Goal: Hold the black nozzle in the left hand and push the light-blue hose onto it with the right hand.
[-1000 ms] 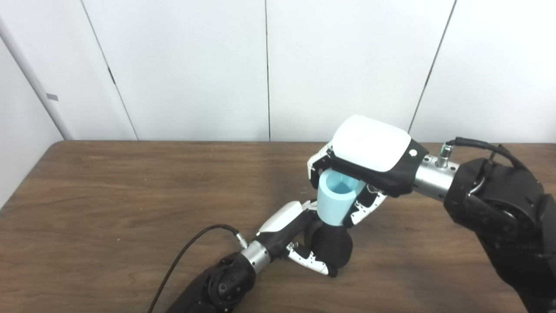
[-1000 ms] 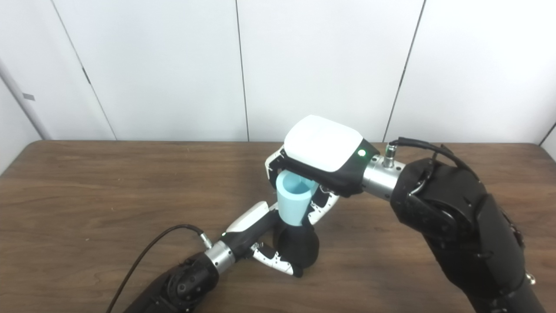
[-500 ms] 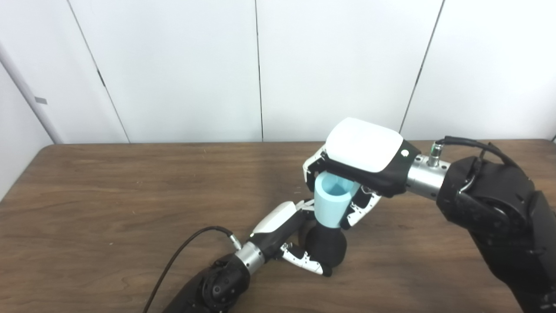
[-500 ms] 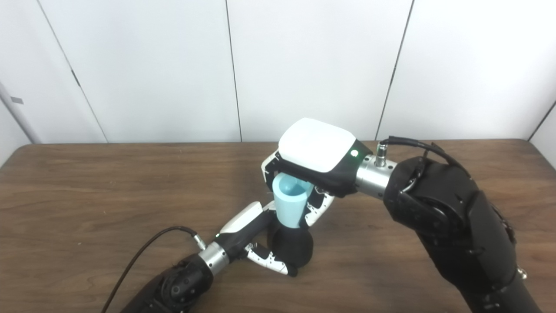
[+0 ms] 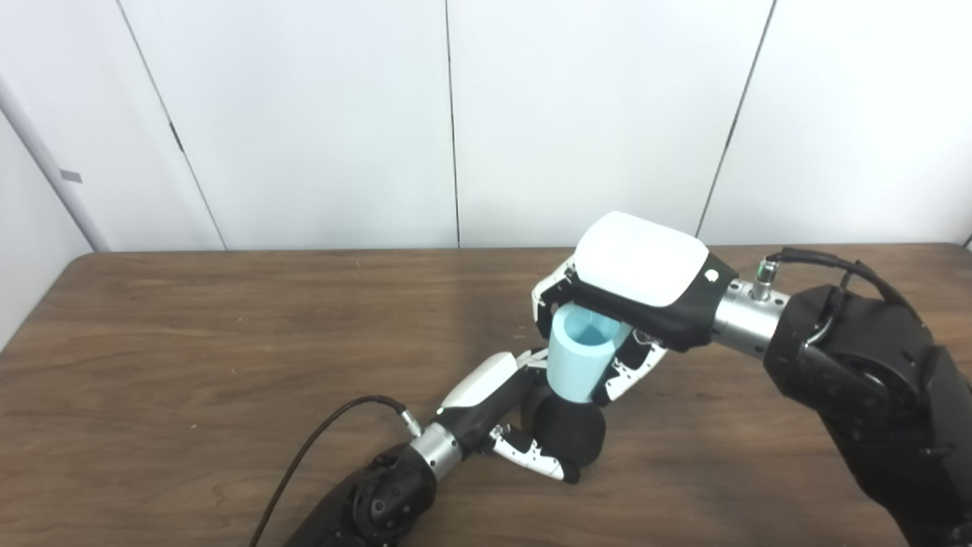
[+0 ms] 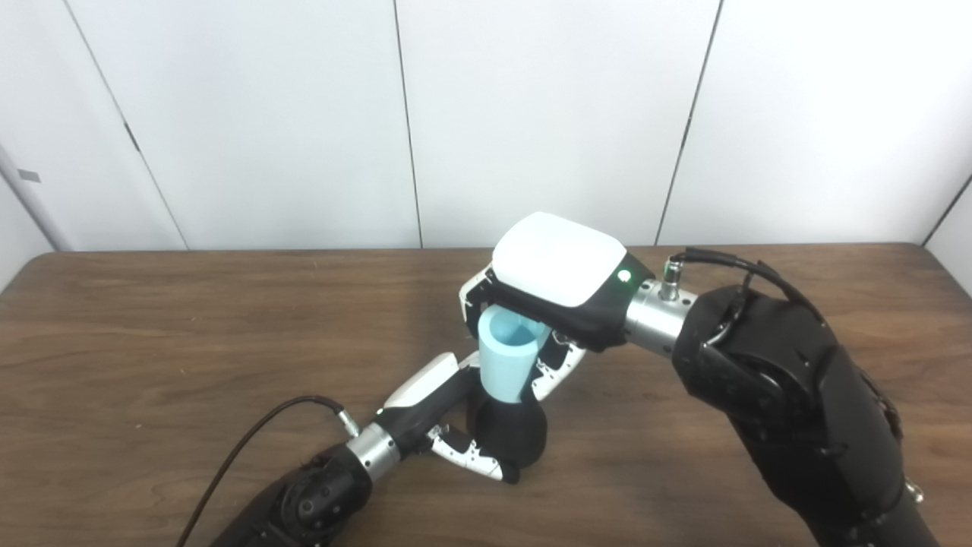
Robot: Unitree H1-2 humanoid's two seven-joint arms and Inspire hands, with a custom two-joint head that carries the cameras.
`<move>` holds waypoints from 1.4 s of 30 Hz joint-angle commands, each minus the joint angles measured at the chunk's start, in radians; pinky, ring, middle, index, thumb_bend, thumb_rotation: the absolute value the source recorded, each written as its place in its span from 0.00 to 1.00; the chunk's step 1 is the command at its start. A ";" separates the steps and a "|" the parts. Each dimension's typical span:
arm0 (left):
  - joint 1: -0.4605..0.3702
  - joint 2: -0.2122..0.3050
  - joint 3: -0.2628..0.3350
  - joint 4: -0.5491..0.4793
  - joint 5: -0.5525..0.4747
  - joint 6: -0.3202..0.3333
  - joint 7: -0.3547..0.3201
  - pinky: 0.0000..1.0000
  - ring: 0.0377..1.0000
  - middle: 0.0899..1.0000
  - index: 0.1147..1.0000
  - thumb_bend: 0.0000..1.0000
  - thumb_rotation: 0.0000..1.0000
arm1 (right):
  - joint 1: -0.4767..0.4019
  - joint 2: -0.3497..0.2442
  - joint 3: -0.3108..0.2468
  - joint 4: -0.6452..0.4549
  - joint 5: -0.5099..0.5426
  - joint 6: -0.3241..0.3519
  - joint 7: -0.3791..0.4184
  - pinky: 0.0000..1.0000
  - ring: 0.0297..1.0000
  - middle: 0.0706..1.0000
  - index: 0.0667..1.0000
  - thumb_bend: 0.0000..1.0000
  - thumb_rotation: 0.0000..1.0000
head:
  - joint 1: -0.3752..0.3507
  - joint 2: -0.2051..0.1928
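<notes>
Nearest to me, I am seeing the left arm coming in from the bottom edge, its upper part cut off by the frame, with a black cable [image 5: 326, 433] looping off its wrist across the counter [image 5: 190, 334]. The left robot hand [image 5: 505, 414] is wrapping its fingers [image 5: 531, 458] around the black nozzle [image 5: 569, 437], which is sitting on the counter just right of centre. I am making out only the nozzle's rounded lower body; its top is going up inside the hose and the side facing the palm is hidden. How firmly the left robot hand is gripping it I cannot tell beyond the fingers curling under and around it.

Just behind and above, the light-blue hose [image 5: 579, 357] is standing nearly upright, a little tilted, its lower end meeting the nozzle's top. I am looking down into its open upper mouth, but how far the nozzle reaches inside I cannot tell. The right robot hand [image 6: 558, 281] is closing around the hose from above and behind; its white back is covering most of the grip, so only a few finger segments are showing on either side of the hose.

The right arm is running off to the lower right corner, partly cut off. Farthest back, plain white wall panels [image 5: 304, 114] are rising behind the counter's far edge.
</notes>
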 commanded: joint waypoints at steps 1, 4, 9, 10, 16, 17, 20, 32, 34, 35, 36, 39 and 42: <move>0.127 0.068 -0.063 0.105 0.067 0.182 -0.146 1.00 0.98 0.80 0.41 0.52 0.06 | -0.019 -0.015 0.000 -0.001 0.013 -0.008 -0.019 0.24 0.28 0.36 0.48 0.52 0.00 | 0.000 0.001; 0.129 0.068 -0.063 0.105 0.066 0.181 -0.146 1.00 0.98 0.80 0.41 0.52 0.06 | -0.012 -0.016 0.002 0.000 0.010 -0.010 -0.019 0.25 0.29 0.37 0.48 0.52 0.00 | 0.000 0.001; 0.129 0.068 -0.062 0.105 0.064 0.182 -0.146 1.00 0.98 0.80 0.41 0.52 0.06 | -0.004 -0.018 0.006 0.000 0.018 -0.009 -0.019 0.25 0.30 0.38 0.48 0.52 0.00 | -0.001 0.003; 0.129 0.067 -0.062 0.105 0.064 0.181 -0.146 1.00 0.98 0.80 0.41 0.52 0.06 | -0.004 -0.017 0.008 -0.001 0.020 -0.007 -0.018 0.25 0.30 0.38 0.48 0.52 0.00 | -0.001 0.002; 0.127 0.066 -0.063 0.109 0.065 0.181 -0.146 1.00 0.98 0.80 0.41 0.52 0.06 | -0.009 -0.016 0.011 -0.005 0.027 -0.006 -0.016 0.23 0.28 0.37 0.48 0.52 0.00 | -0.001 0.003; 0.127 0.066 -0.063 0.110 0.065 0.181 -0.146 1.00 0.98 0.80 0.41 0.52 0.06 | -0.010 -0.016 0.012 -0.004 0.027 -0.007 -0.016 0.22 0.27 0.37 0.48 0.52 0.00 | -0.001 0.003; 0.127 0.064 -0.063 0.105 0.065 0.186 -0.147 1.00 0.98 0.80 0.41 0.52 0.06 | -0.012 -0.019 0.013 -0.005 0.027 -0.011 -0.014 0.23 0.28 0.37 0.48 0.52 0.00 | 0.001 0.003; 0.127 0.060 -0.063 0.105 0.067 0.185 -0.143 1.00 0.97 0.79 0.41 0.52 0.06 | -0.011 -0.019 0.028 -0.010 0.013 -0.021 -0.011 0.25 0.31 0.42 0.46 0.53 0.00 | 0.002 0.008; 0.127 0.060 -0.063 0.104 0.066 0.185 -0.143 1.00 0.97 0.79 0.41 0.52 0.06 | -0.010 -0.019 0.034 -0.015 0.008 -0.024 -0.009 0.27 0.34 0.44 0.45 0.53 0.00 | 0.002 0.007; 0.127 0.060 -0.063 0.103 0.066 0.185 -0.143 1.00 0.97 0.79 0.41 0.52 0.06 | -0.010 -0.020 0.037 -0.016 0.005 -0.027 -0.008 0.27 0.33 0.42 0.46 0.53 0.00 | 0.003 0.008; 0.127 0.060 -0.063 0.102 0.066 0.185 -0.144 1.00 0.97 0.79 0.41 0.52 0.06 | -0.008 -0.021 0.040 -0.012 0.006 -0.034 -0.013 0.25 0.30 0.39 0.46 0.52 0.00 | 0.002 0.008; 0.127 0.061 -0.062 0.100 0.065 0.185 -0.145 1.00 0.97 0.79 0.41 0.52 0.06 | -0.011 -0.025 0.044 0.000 0.010 -0.053 -0.023 0.21 0.24 0.36 0.47 0.52 0.00 | 0.003 0.008; 0.127 0.062 -0.062 0.097 0.065 0.187 -0.146 1.00 0.97 0.79 0.41 0.52 0.06 | -0.018 -0.031 0.050 0.005 0.006 -0.056 -0.021 0.21 0.24 0.36 0.47 0.52 0.00 | 0.003 0.008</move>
